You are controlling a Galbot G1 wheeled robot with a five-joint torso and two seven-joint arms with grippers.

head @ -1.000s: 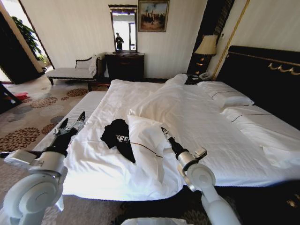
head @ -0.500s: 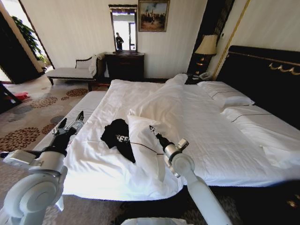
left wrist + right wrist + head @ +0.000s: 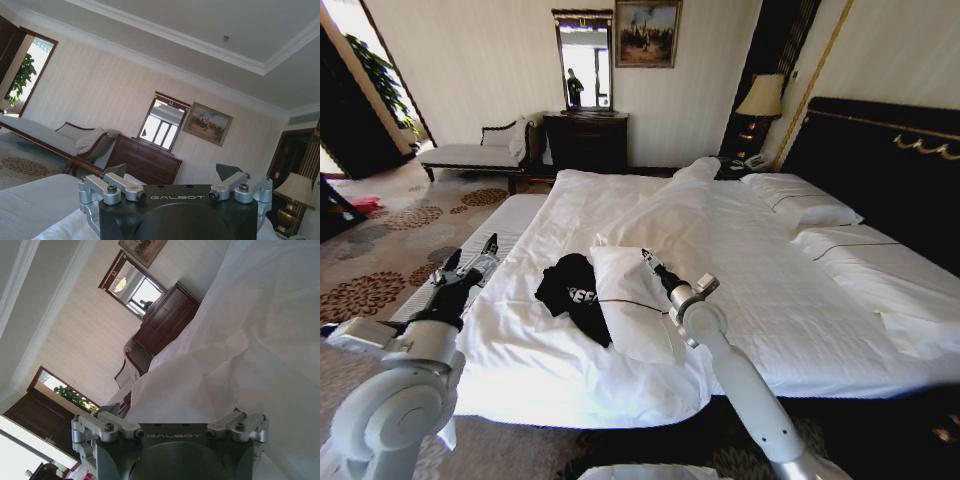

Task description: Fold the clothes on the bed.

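The clothes, a crumpled black T-shirt [image 3: 570, 290] with white lettering, lie near the foot of the bed [image 3: 800, 300]. A white pillow [image 3: 632, 310] with a thin dark stripe lies against the shirt's right side and covers part of it. My right gripper [image 3: 648, 258] hovers at the far edge of that pillow, open, with white bedding close ahead of it [image 3: 170, 412]. My left gripper [image 3: 470, 255] is held up left of the shirt at the bed's left edge, open and empty, facing the room [image 3: 172, 172].
A pale striped bench [image 3: 510, 215] runs along the bed's left side. Behind it are a chaise [image 3: 475, 155], a dark dresser [image 3: 585, 140] under a mirror, and a lamp [image 3: 763, 97]. The dark headboard [image 3: 880, 170] and pillows [image 3: 800, 205] are on the right.
My right arm has reached forward and left, from the pillow's near right side to its far edge. The pillow has shifted and lies flatter. The left arm has barely moved.
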